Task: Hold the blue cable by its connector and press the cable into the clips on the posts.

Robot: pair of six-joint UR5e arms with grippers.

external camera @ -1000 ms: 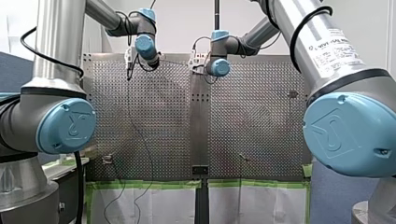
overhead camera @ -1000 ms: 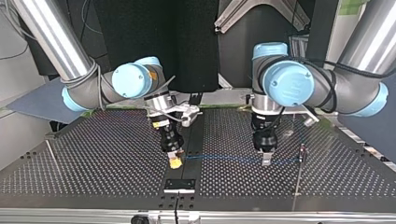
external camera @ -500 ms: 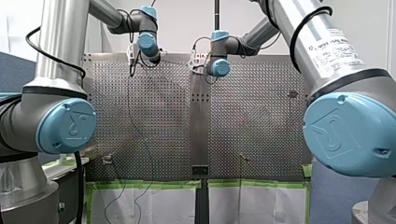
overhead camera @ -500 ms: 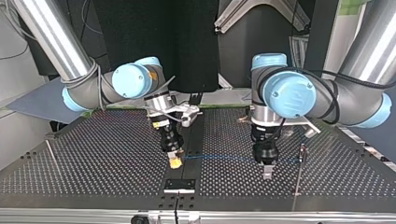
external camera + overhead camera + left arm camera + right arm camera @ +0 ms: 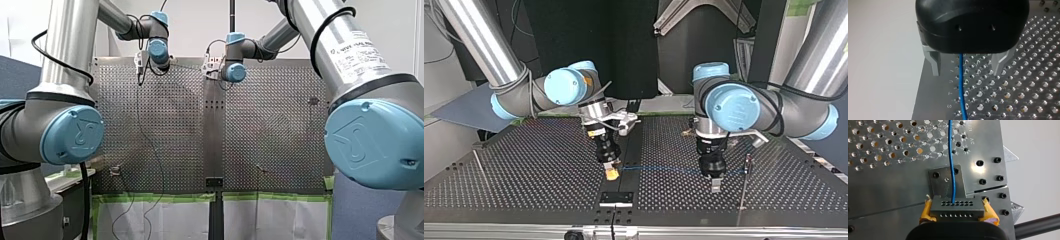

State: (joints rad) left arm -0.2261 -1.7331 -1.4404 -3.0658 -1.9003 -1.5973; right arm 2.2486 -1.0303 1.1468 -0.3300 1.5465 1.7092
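Blue and thin, the cable (image 5: pixel 664 169) runs in a straight line low over the metal table (image 5: pixel 524 170) full of holes, from one gripper across to the other. At the top view's left, the right gripper (image 5: pixel 611 173) points down and squeezes the connector (image 5: pixel 957 205) tight between its yellow pads (image 5: pixel 926 211). The connector is a dark grey block with rows of little holes. The cable comes out of its middle and goes straight ahead, over a small plate (image 5: pixel 943 182) screwed onto the table.

At the top view's right, the left gripper (image 5: pixel 715 184) also points down, and the cable passes it. Its own wrist camera shows the two metal fingers (image 5: pixel 934 62) spread wide apart. The cable runs through the gap between them and touches neither — so this gripper holds nothing.

Just past it in the top view, a thin post (image 5: pixel 747 165) stands on the table, and the cable's line reaches as far as that post. I cannot tell if the cable sits in a clip there.
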